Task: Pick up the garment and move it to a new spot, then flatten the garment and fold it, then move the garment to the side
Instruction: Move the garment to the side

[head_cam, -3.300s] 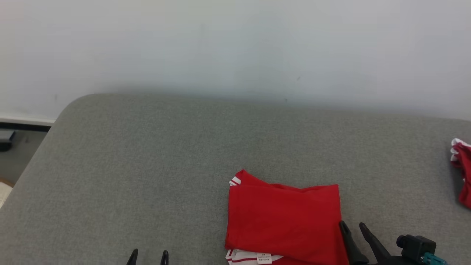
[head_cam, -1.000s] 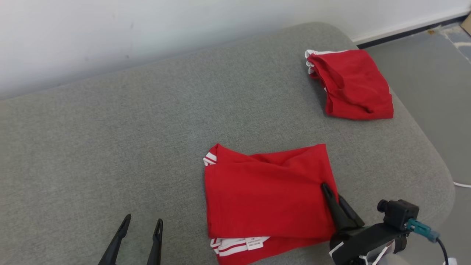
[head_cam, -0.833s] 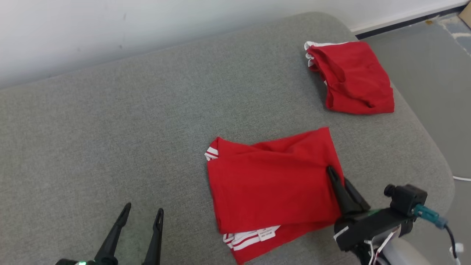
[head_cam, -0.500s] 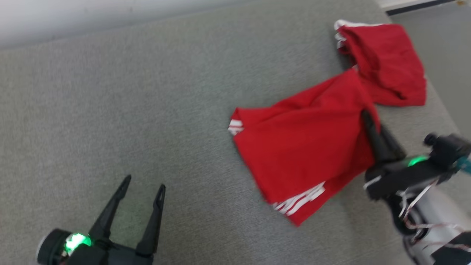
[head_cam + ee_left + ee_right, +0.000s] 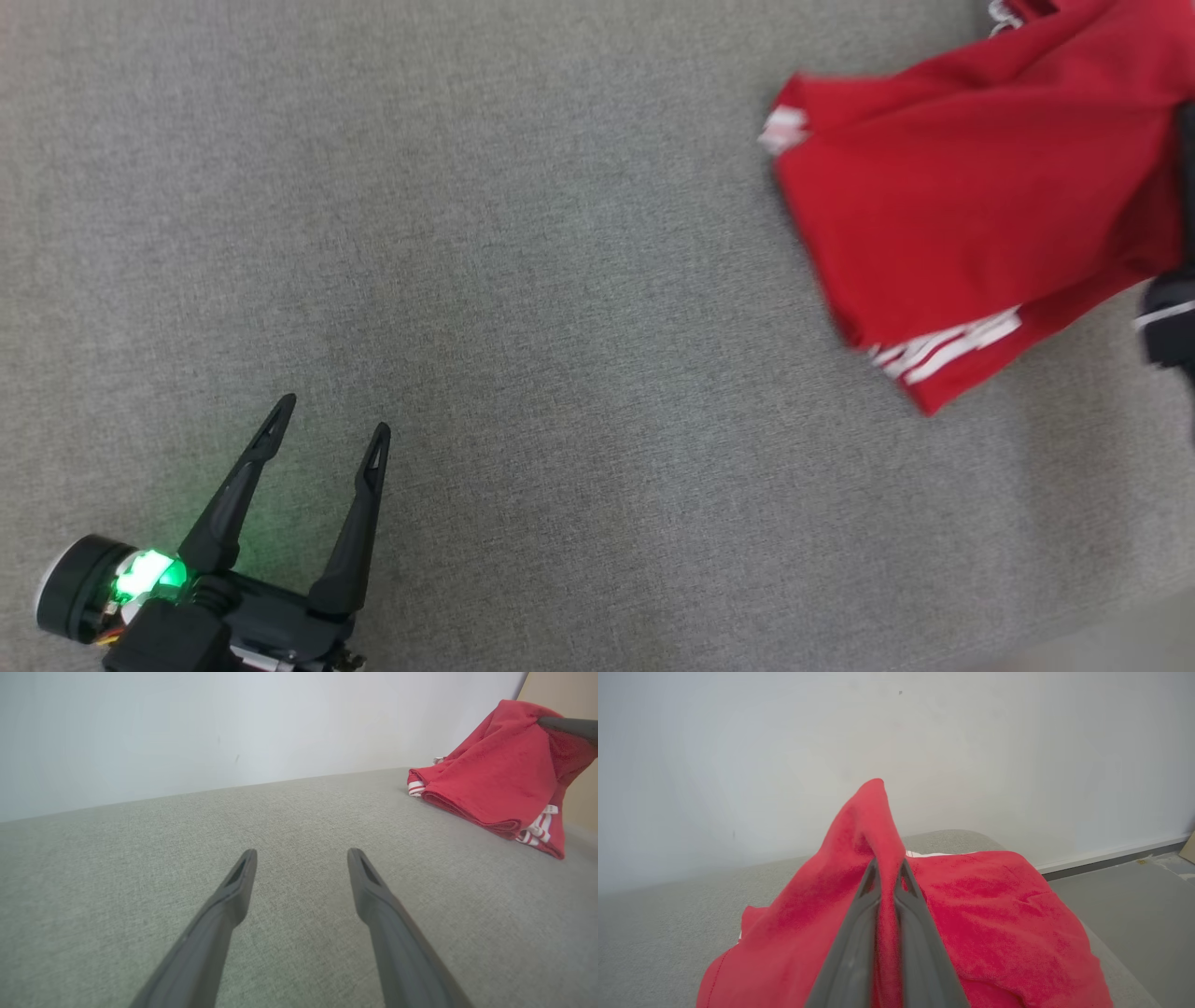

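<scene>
Red garment (image 5: 798, 914) pinched by right gripper (image 5: 888, 863), wrist view.

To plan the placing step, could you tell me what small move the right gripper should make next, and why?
Probably lower the right gripper and lay the garment down: it pinches one raised edge, while the striped end lies on the cushion.
</scene>
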